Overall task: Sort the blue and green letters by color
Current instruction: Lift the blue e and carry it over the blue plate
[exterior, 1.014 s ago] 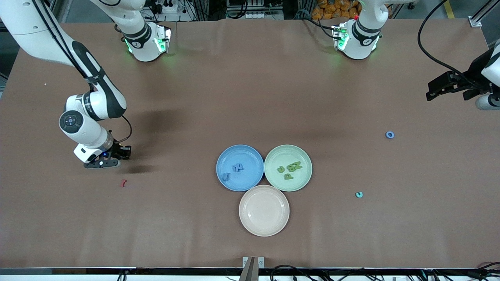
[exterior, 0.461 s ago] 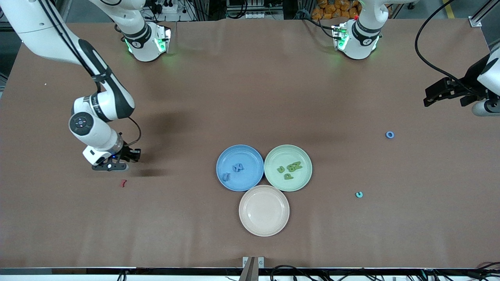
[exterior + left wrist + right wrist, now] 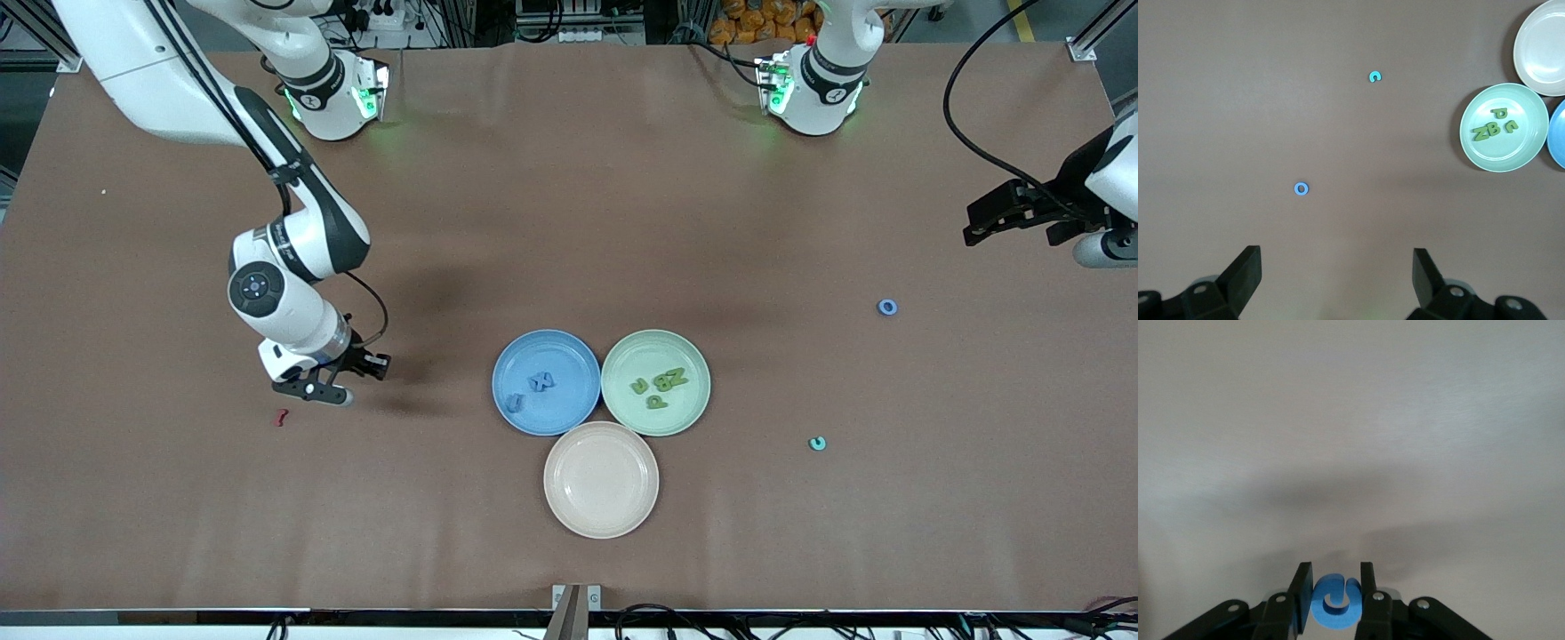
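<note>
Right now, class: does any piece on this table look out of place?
Yes. A blue ring and a teal piece lie loose on the table toward the left arm's end, on no plate; a dark red squiggle lies loose toward the right arm's end.

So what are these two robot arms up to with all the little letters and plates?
They are sorting small letters by color. The right end effector is shut on a blue letter, carried above the table between the dark red piece and the blue plate, which already holds two blue letters. Four green letters lie in the green plate; the beige plate holds nothing. The left end effector waits open at its end of the table, near a blue ring and a teal letter.
</note>
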